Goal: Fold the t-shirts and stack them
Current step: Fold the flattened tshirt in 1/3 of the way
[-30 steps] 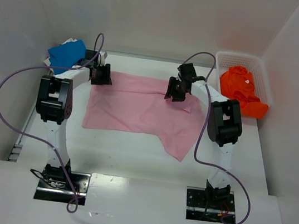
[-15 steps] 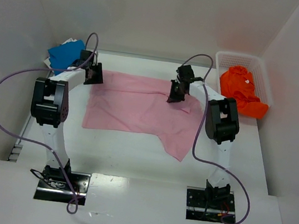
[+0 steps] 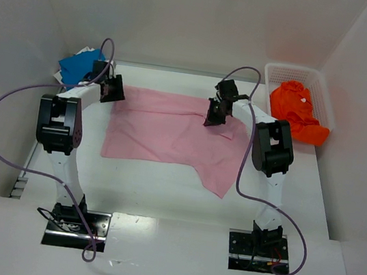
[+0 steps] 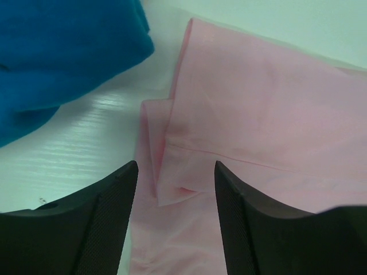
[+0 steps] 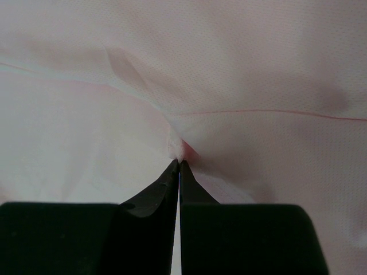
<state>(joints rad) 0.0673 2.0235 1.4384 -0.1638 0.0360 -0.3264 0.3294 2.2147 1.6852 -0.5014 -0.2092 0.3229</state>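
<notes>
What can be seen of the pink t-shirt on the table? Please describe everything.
The pink t-shirt is thin, soft, light pink cloth with fine stitched seams. It lies spread nearly flat on the white table, one corner pointing toward the near right. Its far left edge is doubled over in a small fold. The right claw is shut, pinching a small peak of cloth near the far right edge. The left claw hovers open over the far left fold.

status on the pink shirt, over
Right tool shut, pinching pink shirt. Left tool open over its corner. Blue shirt beside, not touching.
</notes>
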